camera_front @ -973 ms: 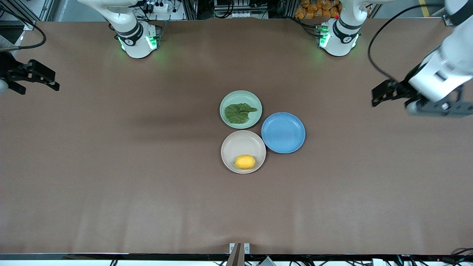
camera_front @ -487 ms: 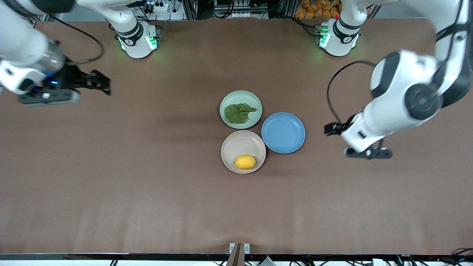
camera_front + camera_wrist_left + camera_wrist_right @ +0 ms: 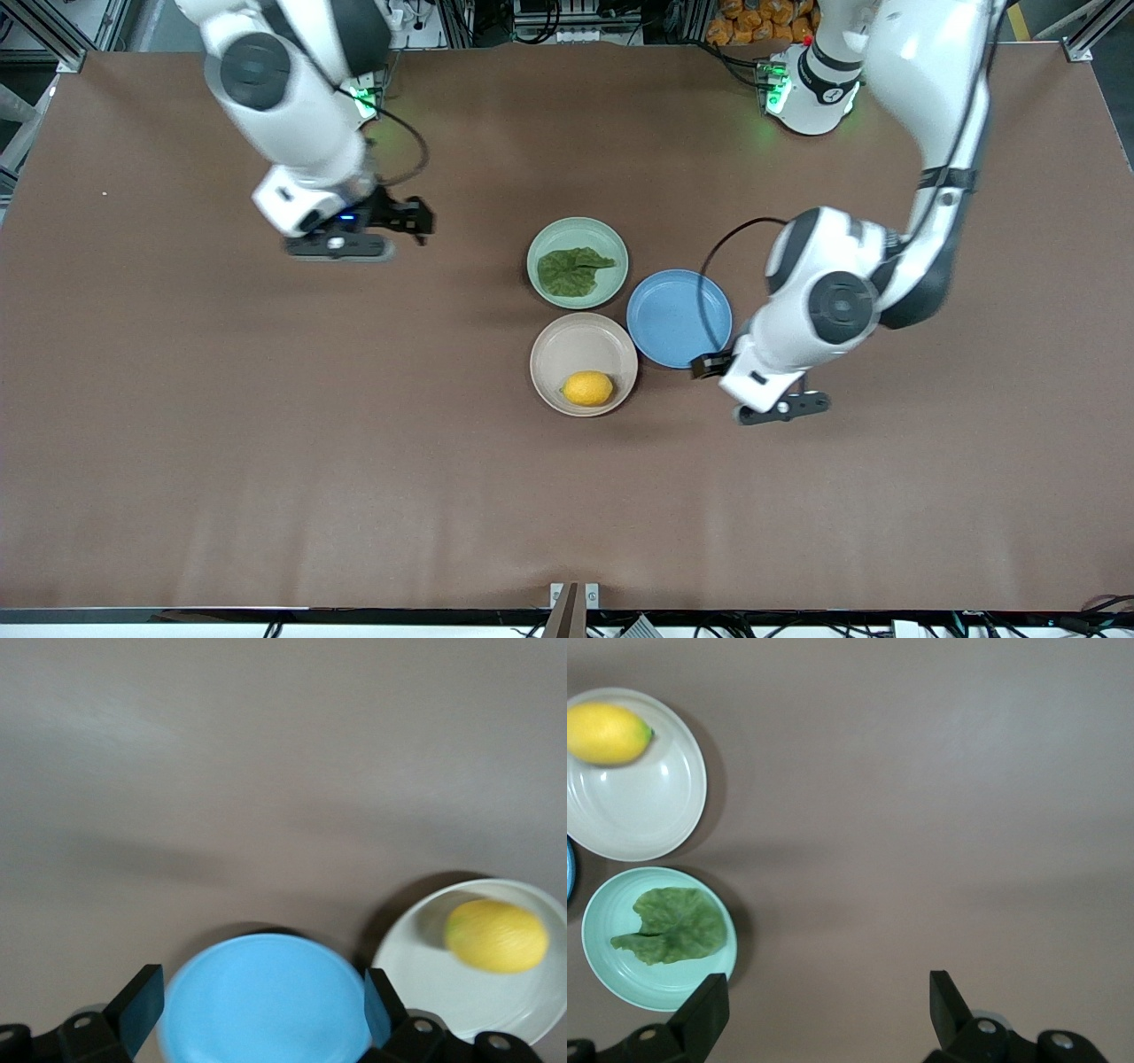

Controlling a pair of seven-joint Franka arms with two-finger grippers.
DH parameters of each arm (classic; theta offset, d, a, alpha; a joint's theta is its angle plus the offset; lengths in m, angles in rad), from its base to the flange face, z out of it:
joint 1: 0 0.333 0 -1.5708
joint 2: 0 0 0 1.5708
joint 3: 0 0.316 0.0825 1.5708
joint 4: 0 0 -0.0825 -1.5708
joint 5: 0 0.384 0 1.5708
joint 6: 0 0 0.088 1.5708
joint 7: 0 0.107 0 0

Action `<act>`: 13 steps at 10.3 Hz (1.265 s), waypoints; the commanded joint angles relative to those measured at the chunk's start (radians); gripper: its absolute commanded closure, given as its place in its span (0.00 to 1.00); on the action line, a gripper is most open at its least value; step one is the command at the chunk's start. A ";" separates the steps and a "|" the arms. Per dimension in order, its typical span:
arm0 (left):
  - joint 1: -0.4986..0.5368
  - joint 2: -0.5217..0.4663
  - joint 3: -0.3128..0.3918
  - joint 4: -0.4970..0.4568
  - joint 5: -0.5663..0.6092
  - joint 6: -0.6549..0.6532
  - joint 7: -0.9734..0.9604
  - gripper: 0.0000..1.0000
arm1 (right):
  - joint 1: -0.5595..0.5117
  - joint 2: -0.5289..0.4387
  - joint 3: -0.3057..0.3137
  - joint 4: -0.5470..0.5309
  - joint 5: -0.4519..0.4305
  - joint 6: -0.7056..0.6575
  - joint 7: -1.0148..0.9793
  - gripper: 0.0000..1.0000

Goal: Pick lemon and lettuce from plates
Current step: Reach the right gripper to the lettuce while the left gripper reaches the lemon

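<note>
The yellow lemon (image 3: 587,388) lies on the cream plate (image 3: 580,341), on the part nearest the front camera. The dark green lettuce (image 3: 574,270) lies flat on the mint plate (image 3: 576,232), just farther from the camera. My left gripper (image 3: 709,365) hangs open and empty over the blue plate's near edge, beside the cream plate. In the left wrist view its gripper (image 3: 260,1010) frames the blue plate (image 3: 266,1001), with the lemon (image 3: 496,935) off to one side. My right gripper (image 3: 409,217) is open and empty over bare table, toward the right arm's end from the mint plate. The right wrist view shows the lettuce (image 3: 678,926) and the lemon (image 3: 607,733).
An empty blue plate (image 3: 679,318) touches the cream plate, toward the left arm's end. The three plates cluster mid-table on the brown tabletop (image 3: 266,443), which spreads wide around them.
Both arms have swung in from the table's ends toward the plates. The left gripper has come over the blue plate's edge. The plates, lemon and lettuce have not moved.
</note>
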 commanded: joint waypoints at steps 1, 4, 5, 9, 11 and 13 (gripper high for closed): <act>-0.073 0.080 0.017 0.069 -0.017 0.103 -0.156 0.00 | 0.075 0.107 0.018 -0.002 0.014 0.103 0.223 0.00; -0.148 0.144 0.020 0.069 -0.014 0.321 -0.374 0.00 | 0.169 0.239 0.033 0.000 0.012 0.319 0.503 0.00; -0.164 0.168 0.020 0.069 -0.014 0.400 -0.445 0.00 | 0.201 0.279 0.033 0.001 0.008 0.391 0.553 0.00; -0.205 0.242 0.023 0.064 -0.012 0.587 -0.855 0.00 | 0.340 0.445 0.033 0.032 -0.166 0.514 0.813 0.00; -0.230 0.242 0.035 0.061 -0.005 0.585 -0.982 0.00 | 0.358 0.549 0.033 0.119 -0.245 0.513 0.947 0.09; -0.251 0.256 0.037 0.043 -0.006 0.584 -1.019 0.00 | 0.367 0.586 0.033 0.154 -0.250 0.513 0.954 0.23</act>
